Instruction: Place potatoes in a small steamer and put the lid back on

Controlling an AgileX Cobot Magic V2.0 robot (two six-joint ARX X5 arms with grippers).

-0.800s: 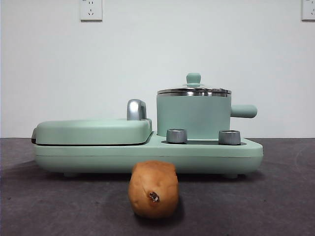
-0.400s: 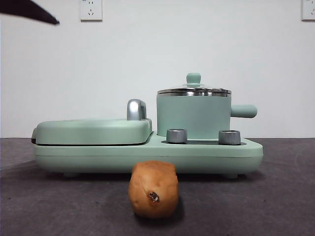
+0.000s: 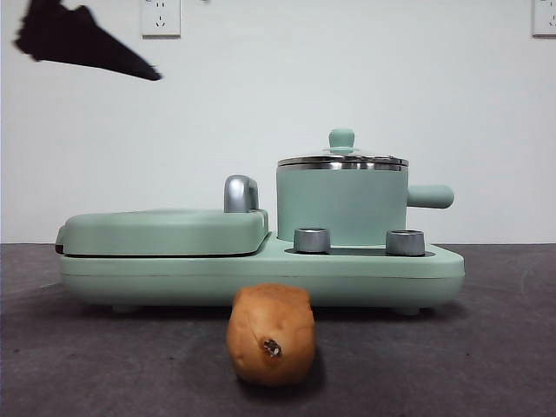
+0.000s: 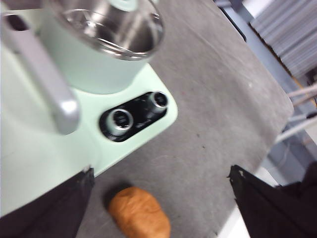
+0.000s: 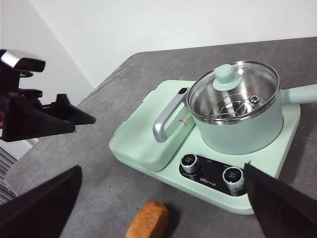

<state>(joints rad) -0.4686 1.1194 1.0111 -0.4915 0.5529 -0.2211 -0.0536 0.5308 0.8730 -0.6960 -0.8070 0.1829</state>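
Potato: oval orange-brown potato (image 3: 271,334) with a dark spot, lying loose on the dark grey table (image 3: 486,365), lower centre of the front view, just in front of the mint-green cooker base (image 3: 261,271); nothing grips it.
Front view, steamer: mint-green cylindrical pot with steel rim and stubby side handle (image 3: 342,204), centre right, standing on the base.
Front view, lid: round glass disc with steel rim and mint-green knob (image 3: 341,155), sitting on the steamer.
Front view, arm: black jaw tip in the upper left corner, high above the flat mint-green griddle cover (image 3: 165,230), well apart from everything.
Left wrist view: left gripper (image 4: 161,198) jaws spread wide and empty at the lower corners; potato between them at bottom centre; steamer at top; two steel dials (image 4: 138,111) mid-frame.
Right wrist view: right gripper (image 5: 163,198) jaws wide apart, holding nothing; lid on the steamer upper right, wire rack visible through the glass; potato at bottom centre; left gripper at the left edge above the table.
Done: nothing yet, judging from layout.
Left: lift the lid off, pick the potato, drop it in the steamer, put the lid back.
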